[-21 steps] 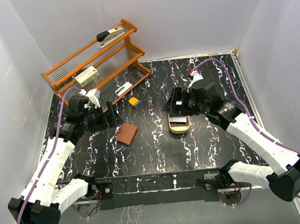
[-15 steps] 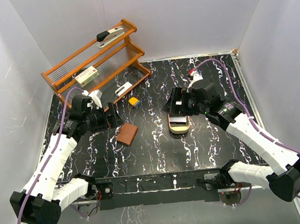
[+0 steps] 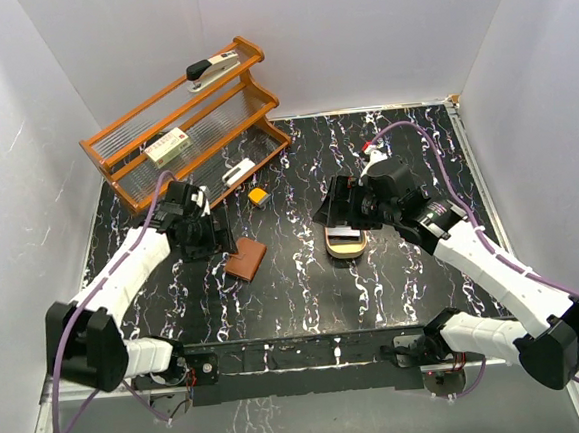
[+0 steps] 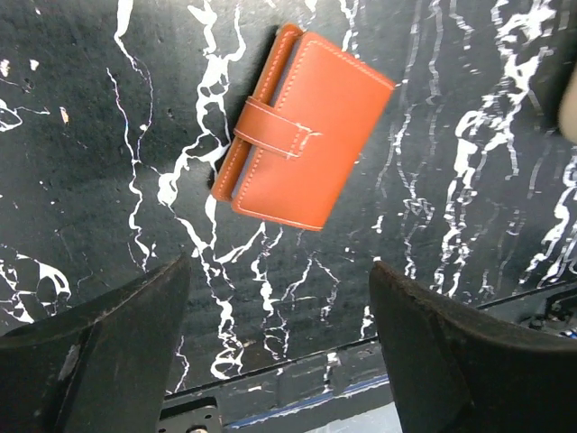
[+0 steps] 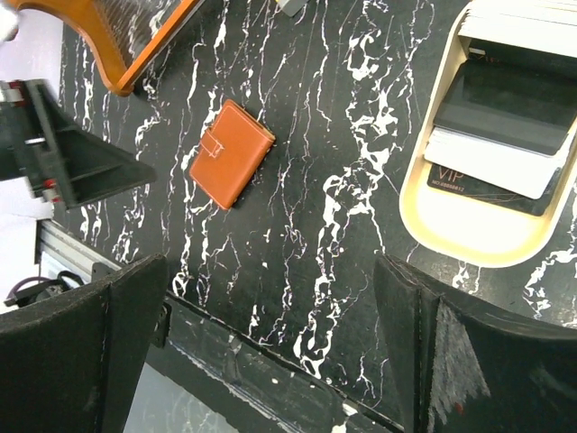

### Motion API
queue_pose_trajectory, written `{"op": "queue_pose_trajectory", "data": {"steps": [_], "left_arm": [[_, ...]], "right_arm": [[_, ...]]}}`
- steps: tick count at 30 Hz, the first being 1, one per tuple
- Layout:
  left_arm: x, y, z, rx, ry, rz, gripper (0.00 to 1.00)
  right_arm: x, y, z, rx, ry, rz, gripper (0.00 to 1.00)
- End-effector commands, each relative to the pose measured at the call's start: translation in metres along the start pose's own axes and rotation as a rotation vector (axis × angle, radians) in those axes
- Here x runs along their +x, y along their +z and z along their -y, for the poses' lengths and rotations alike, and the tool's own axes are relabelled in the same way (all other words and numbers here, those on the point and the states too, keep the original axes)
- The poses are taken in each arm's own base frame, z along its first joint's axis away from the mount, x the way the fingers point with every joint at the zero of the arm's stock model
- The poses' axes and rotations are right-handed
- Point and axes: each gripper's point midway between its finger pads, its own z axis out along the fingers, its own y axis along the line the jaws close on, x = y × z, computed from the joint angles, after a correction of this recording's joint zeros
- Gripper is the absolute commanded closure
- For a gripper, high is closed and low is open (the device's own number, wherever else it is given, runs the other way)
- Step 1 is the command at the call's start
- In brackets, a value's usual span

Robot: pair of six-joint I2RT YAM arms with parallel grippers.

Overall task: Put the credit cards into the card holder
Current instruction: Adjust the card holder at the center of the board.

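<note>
The black, white-veined tabletop (image 3: 305,285) carried a closed card holder (image 3: 245,259) just beside the left gripper (image 3: 221,234), a tan oval tray (image 3: 348,256) beneath the right gripper (image 3: 334,208), a small yellow block (image 3: 258,195) between both grippers, and an orange rack (image 3: 187,124) beyond the left one.

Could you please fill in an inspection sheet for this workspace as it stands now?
Surface: black marbled table, white veins.
Job's things: card holder closed, tab fastened, lying flat; credit cards stacked in the oval tray.
Clutter: wooden rack carrying a stapler and a small box; yellow block in front of it.
Grippers: left gripper open, short of the card holder, holding nothing; right gripper open near the tray, holding nothing.
Cables: purple cables run along both arms, off the job's things.
Surroundings: white walls on three sides.
</note>
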Motion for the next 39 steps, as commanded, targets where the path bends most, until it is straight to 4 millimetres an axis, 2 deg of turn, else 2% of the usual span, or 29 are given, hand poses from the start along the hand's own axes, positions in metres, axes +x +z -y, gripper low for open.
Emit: {"op": "queue_pose_trajectory", "data": {"steps": [1, 6, 12, 16, 20, 24, 26, 28, 32, 36, 39], "left_arm": [[-0.001, 0.014, -0.006, -0.019, 0.018, -0.032, 0.24], [-0.010, 0.031, -0.004, 0.002, 0.027, -0.003, 0.27], [0.013, 0.059, -0.004, 0.043, 0.004, -0.105, 0.35], [0.026, 0.069, -0.007, 0.049, -0.024, -0.141, 0.39], [0.040, 0.078, 0.003, 0.114, -0.067, -0.175, 0.49], [0.055, 0.081, 0.023, 0.223, -0.117, -0.198, 0.56], [0.055, 0.078, 0.037, 0.304, -0.158, -0.186, 0.57], [0.056, 0.075, 0.041, 0.330, -0.184, -0.175, 0.59], [0.049, 0.068, 0.030, 0.244, -0.205, -0.117, 0.57], [0.033, 0.062, 0.006, 0.076, -0.212, -0.041, 0.64], [0.024, 0.060, 0.005, 0.052, -0.213, -0.027, 0.66]], "right_arm": [[-0.009, 0.002, -0.013, -0.060, 0.021, 0.027, 0.06], [0.002, 0.005, -0.021, -0.120, 0.032, -0.019, 0.11], [0.014, 0.009, -0.026, -0.169, 0.075, -0.057, 0.18], [0.026, 0.022, -0.025, -0.185, 0.174, -0.068, 0.27], [0.046, 0.042, -0.027, -0.172, 0.233, -0.089, 0.38], [0.063, 0.064, -0.034, -0.151, 0.224, -0.116, 0.51], [0.071, 0.078, -0.037, -0.143, 0.220, -0.140, 0.54], [0.074, 0.090, -0.040, -0.139, 0.213, -0.150, 0.55], [0.076, 0.116, -0.044, -0.142, 0.184, -0.165, 0.58], [0.085, 0.144, -0.045, -0.148, 0.155, -0.205, 0.62], [0.090, 0.161, -0.052, -0.183, 0.156, -0.236, 0.64]]}}
